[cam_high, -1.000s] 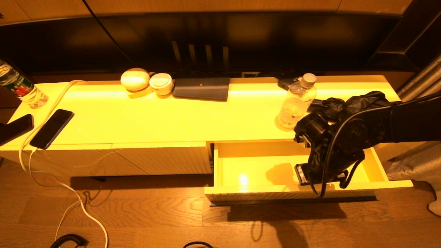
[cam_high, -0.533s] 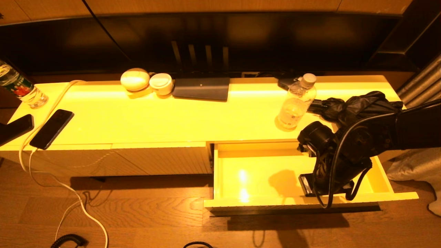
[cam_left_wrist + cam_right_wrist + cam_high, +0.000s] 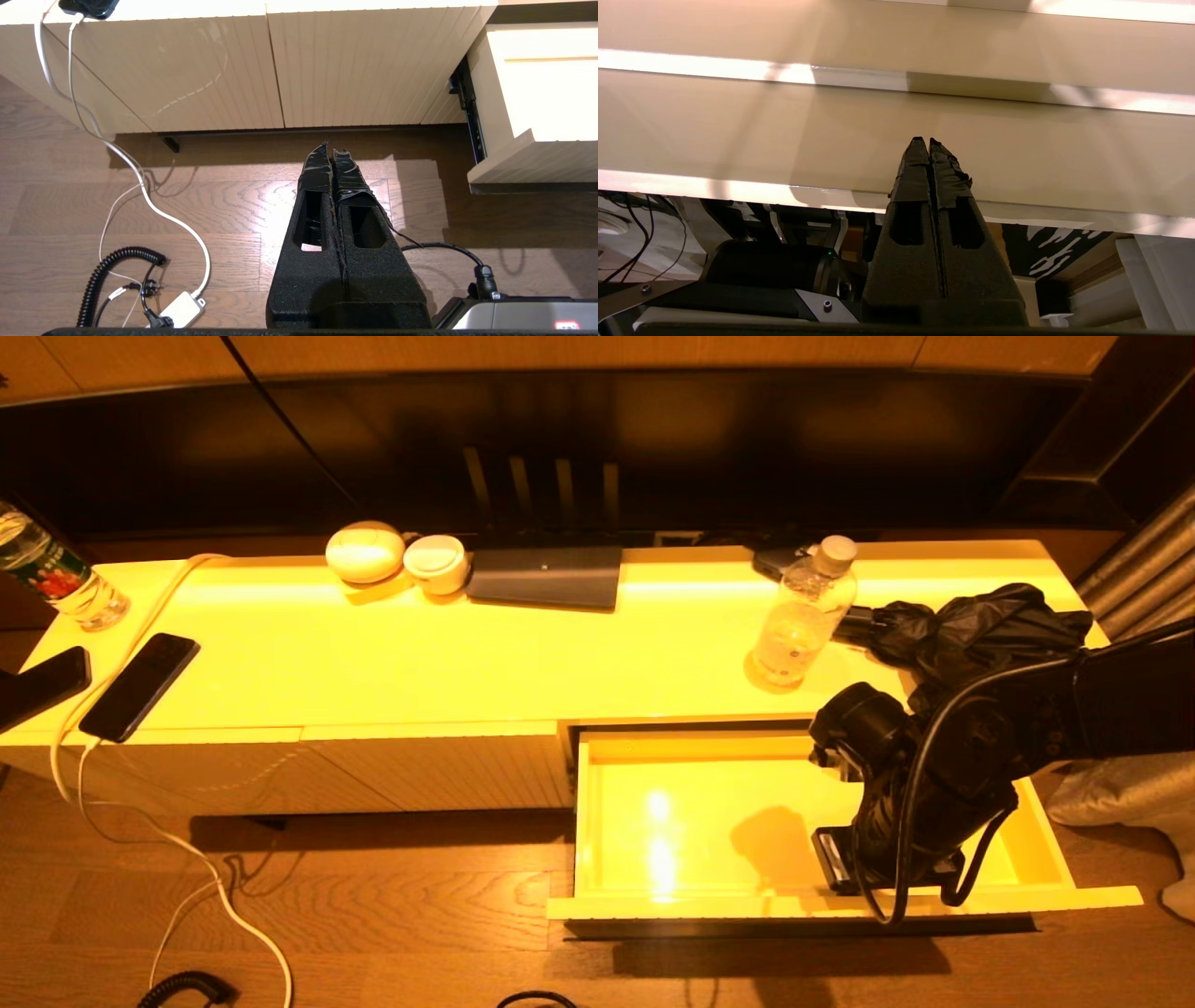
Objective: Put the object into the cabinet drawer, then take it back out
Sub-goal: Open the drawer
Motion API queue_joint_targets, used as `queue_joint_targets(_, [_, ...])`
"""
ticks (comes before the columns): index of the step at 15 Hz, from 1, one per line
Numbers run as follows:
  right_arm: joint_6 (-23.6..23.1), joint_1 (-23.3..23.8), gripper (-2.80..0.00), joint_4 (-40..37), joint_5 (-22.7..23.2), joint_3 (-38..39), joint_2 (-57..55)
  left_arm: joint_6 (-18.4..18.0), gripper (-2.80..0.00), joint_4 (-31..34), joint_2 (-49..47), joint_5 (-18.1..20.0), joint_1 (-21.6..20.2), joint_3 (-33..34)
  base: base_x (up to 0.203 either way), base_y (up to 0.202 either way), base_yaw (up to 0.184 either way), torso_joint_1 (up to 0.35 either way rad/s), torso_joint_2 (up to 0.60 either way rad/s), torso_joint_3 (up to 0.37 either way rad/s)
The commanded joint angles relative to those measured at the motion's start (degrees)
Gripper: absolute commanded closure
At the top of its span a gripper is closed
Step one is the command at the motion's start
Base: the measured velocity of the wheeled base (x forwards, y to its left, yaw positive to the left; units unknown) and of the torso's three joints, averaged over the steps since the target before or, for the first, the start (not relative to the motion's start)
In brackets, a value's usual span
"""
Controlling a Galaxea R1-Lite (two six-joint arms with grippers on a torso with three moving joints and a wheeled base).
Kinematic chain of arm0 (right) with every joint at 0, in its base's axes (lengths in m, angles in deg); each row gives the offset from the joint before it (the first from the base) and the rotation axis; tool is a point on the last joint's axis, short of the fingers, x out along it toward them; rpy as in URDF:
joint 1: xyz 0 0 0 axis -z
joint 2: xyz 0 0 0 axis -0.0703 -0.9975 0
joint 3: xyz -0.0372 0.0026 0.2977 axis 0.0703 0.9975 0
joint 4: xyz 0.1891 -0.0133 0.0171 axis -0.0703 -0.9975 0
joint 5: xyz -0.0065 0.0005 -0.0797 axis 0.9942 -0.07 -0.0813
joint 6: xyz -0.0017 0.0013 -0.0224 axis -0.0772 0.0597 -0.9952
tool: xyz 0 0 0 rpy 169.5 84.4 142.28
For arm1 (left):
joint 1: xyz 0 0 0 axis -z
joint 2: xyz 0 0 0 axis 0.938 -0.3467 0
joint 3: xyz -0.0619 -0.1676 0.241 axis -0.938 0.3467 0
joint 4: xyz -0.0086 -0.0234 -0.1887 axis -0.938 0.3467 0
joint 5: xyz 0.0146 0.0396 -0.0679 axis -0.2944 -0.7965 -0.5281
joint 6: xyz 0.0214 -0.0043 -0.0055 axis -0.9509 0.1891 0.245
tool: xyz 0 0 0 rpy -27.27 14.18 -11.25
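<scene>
The cabinet drawer (image 3: 672, 907) stands pulled far out at the right of the cream-yellow cabinet, its glossy inside bare. My right gripper (image 3: 887, 887) reaches down into it near the front right, mostly hidden under my own arm. In the right wrist view the right gripper (image 3: 928, 140) is shut with nothing between its fingers, its tips at the inner face of the drawer's (image 3: 784, 130) front wall. My left gripper (image 3: 332, 148) is shut and empty, parked low over the wooden floor in front of the cabinet. The drawer's ribbed front (image 3: 537, 163) shows off to one side of it.
On the cabinet top stand a clear water bottle (image 3: 803, 616), a black folded umbrella (image 3: 971, 621), a dark flat pad (image 3: 546, 577), two round white items (image 3: 366, 551), a phone (image 3: 140, 683) on a white cable and another bottle (image 3: 56, 581). Cables (image 3: 117, 275) lie on the floor.
The drawer has slid further out toward me, and my right gripper has moved with it, staying at the front wall. The left arm has not moved.
</scene>
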State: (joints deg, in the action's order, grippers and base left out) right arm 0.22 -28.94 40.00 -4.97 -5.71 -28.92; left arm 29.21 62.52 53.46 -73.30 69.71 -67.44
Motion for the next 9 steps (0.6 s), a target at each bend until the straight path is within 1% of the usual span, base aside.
queue_joint_targets(1, [-0.1, -0.1, 0.0, -0.3, 0.0, 0.3, 0.2, 0.0, 0.0, 0.0, 0.0, 0.0, 0.0, 0.1, 0.0, 0.0, 0.0, 0.0, 0.0, 0.0])
queue_joint_targets(5, [-0.1, 0.3, 0.0, 1.2, -1.2, -0.2, 1.9, 0.0, 0.0, 0.0, 0.0, 0.0, 0.0, 0.1, 0.0, 0.0, 0.0, 0.0, 0.0, 0.0])
queue_joint_targets(9, [-1.7, 2.7, 0.0, 7.4, -8.6, -1.0, 8.4, 0.0, 0.0, 0.0, 0.0, 0.0, 0.0, 0.1, 0.0, 0.0, 0.0, 0.0, 0.0, 0.0])
